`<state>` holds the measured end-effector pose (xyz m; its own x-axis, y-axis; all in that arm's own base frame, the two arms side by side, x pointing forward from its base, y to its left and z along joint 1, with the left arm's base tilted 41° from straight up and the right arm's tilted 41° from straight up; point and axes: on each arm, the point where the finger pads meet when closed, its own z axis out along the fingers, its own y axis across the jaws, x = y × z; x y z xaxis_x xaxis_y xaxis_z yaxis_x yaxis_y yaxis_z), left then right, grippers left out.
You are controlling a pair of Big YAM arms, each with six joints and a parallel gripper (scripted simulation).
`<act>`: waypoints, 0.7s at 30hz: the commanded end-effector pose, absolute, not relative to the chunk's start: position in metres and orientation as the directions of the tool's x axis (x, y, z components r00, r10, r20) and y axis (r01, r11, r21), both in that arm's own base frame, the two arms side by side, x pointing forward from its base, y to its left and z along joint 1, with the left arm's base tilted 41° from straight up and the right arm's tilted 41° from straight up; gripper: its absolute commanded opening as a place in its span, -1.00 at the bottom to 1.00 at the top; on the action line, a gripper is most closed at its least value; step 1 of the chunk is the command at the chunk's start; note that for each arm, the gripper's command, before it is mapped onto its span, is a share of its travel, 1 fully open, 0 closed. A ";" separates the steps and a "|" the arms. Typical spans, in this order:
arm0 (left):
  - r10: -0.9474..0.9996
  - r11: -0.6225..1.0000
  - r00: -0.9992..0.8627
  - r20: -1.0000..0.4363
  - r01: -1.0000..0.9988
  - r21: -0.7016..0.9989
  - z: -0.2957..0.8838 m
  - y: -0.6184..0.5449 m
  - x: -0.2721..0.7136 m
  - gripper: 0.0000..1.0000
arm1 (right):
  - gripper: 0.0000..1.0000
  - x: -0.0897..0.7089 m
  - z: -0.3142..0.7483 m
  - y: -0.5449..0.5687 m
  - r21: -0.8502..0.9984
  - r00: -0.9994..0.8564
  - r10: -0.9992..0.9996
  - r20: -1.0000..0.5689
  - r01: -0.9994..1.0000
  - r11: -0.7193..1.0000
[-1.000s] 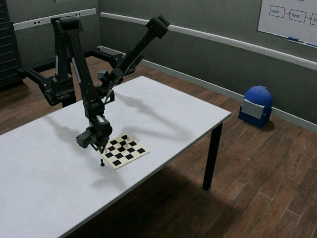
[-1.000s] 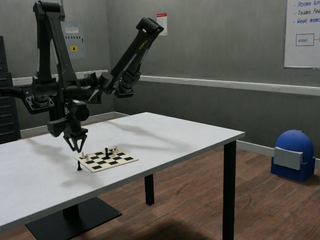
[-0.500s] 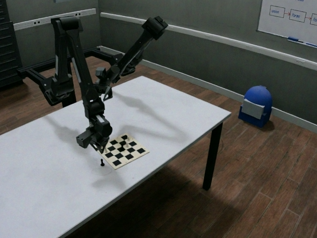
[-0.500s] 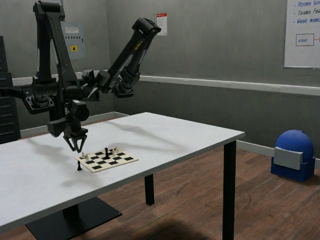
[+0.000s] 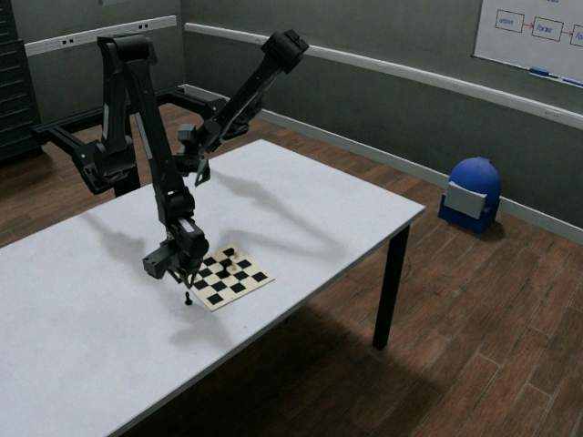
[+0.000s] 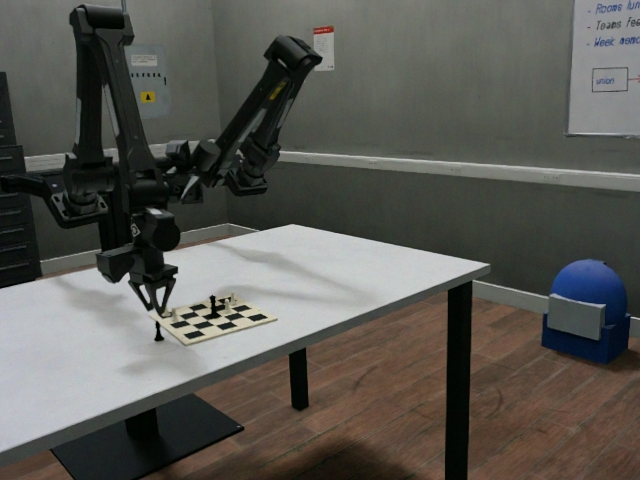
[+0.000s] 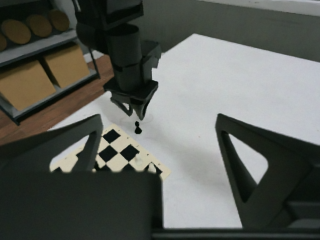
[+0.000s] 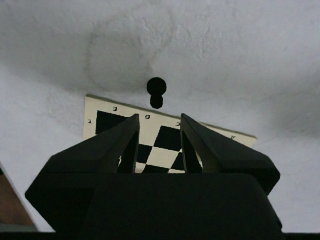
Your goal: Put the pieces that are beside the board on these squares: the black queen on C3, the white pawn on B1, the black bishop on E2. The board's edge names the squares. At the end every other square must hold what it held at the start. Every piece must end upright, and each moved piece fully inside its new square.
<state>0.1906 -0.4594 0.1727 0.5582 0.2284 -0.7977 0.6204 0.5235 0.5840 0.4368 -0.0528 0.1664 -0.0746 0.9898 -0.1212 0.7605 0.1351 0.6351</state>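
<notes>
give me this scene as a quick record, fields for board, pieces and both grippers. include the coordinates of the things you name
board: checkered board (image 5: pixel 212 306) (image 6: pixel 188 341) (image 7: pixel 119 144) (image 8: pixel 165 155), flat on the table
beside board: small black piece (image 5: pixel 188 299) (image 6: pixel 158 332) (image 7: pixel 138 128) (image 8: pixel 156 89), upright
on board: tall black piece (image 5: pixel 226 268) (image 6: pixel 212 306), upright, plus several light pieces (image 5: pixel 235 254) (image 6: pixel 174 314) (image 7: pixel 152 168)
right gripper (image 5: pixel 182 283) (image 6: pixel 160 312) (image 7: pixel 136 117) (image 8: pixel 159 120): partly open, holding nothing, near the small black piece
left gripper (image 5: pixel 202 173) (image 6: pixel 190 196) (image 7: pixel 159 120): wide open, holding nothing, away from the board

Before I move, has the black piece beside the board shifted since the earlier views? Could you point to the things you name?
No. The black piece (image 5: pixel 188 299) (image 6: pixel 158 333) (image 7: pixel 138 129) (image 8: pixel 156 86) stands upright in the same spot off the board's (image 5: pixel 211 307) (image 6: pixel 186 341) (image 7: pixel 118 163) (image 8: pixel 91 107) edge.
</notes>
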 end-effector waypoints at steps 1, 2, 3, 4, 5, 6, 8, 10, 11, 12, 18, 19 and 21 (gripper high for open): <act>0.231 0.591 0.513 -0.827 0.601 0.538 0.173 -0.454 0.201 1.00 | -0.29 0.459 0.176 -0.056 0.660 -0.071 0.989 -0.133 0.738 0.142; 0.235 0.601 0.507 -0.830 0.595 0.533 0.174 -0.452 0.203 1.00 | -0.29 0.460 0.175 -0.055 0.660 -0.071 0.989 -0.133 0.738 0.142; 0.238 0.610 0.501 -0.832 0.589 0.529 0.174 -0.451 0.205 1.00 | -0.29 0.461 0.173 -0.055 0.660 -0.072 0.988 -0.133 0.738 0.143; 0.238 0.610 0.501 -0.832 0.589 0.529 0.174 -0.451 0.205 1.00 | -0.29 0.461 0.173 -0.055 0.660 -0.072 0.988 -0.133 0.738 0.143; 0.238 0.610 0.501 -0.832 0.589 0.529 0.174 -0.451 0.205 1.00 | -0.29 0.461 0.173 -0.055 0.660 -0.072 0.988 -0.133 0.738 0.143; 0.242 0.618 0.495 -0.834 0.585 0.526 0.173 -0.450 0.206 1.00 | -0.29 0.462 0.172 -0.055 0.660 -0.073 0.988 -0.133 0.738 0.143; 0.248 0.630 0.485 -0.838 0.577 0.520 0.173 -0.447 0.209 1.00 | -0.29 0.464 0.170 -0.054 0.660 -0.074 0.988 -0.133 0.738 0.144; 0.252 0.640 0.477 -0.842 0.570 0.515 0.173 -0.446 0.211 1.00 | -0.29 0.466 0.168 -0.054 0.660 -0.074 0.988 -0.133 0.738 0.144; 0.258 0.645 0.471 -0.844 0.566 0.513 0.172 -0.445 0.212 1.00 | -0.29 0.467 0.166 -0.054 0.660 -0.074 0.988 -0.132 0.738 0.144; 0.265 0.645 0.466 -0.844 0.565 0.514 0.170 -0.444 0.213 1.00 | -0.29 0.468 0.165 -0.054 0.660 -0.074 0.989 -0.132 0.738 0.143; 0.284 0.653 0.448 -0.848 0.557 0.513 0.166 -0.442 0.216 1.00 | -0.29 0.474 0.158 -0.056 0.660 -0.068 0.989 -0.130 0.739 0.137; 0.286 0.654 0.446 -0.848 0.557 0.513 0.166 -0.442 0.216 1.00 | -0.29 0.475 0.157 -0.056 0.660 -0.068 0.989 -0.130 0.739 0.137; 0.287 0.655 0.444 -0.849 0.556 0.512 0.165 -0.441 0.217 1.00 | -0.29 0.476 0.156 -0.056 0.660 -0.068 0.989 -0.129 0.739 0.137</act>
<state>0.2157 -0.4387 0.1735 0.4644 0.2818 -0.8396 0.5464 0.6549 0.5221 0.4549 -0.0545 0.1444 -0.0763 0.9896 -0.1217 0.7623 0.1365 0.6326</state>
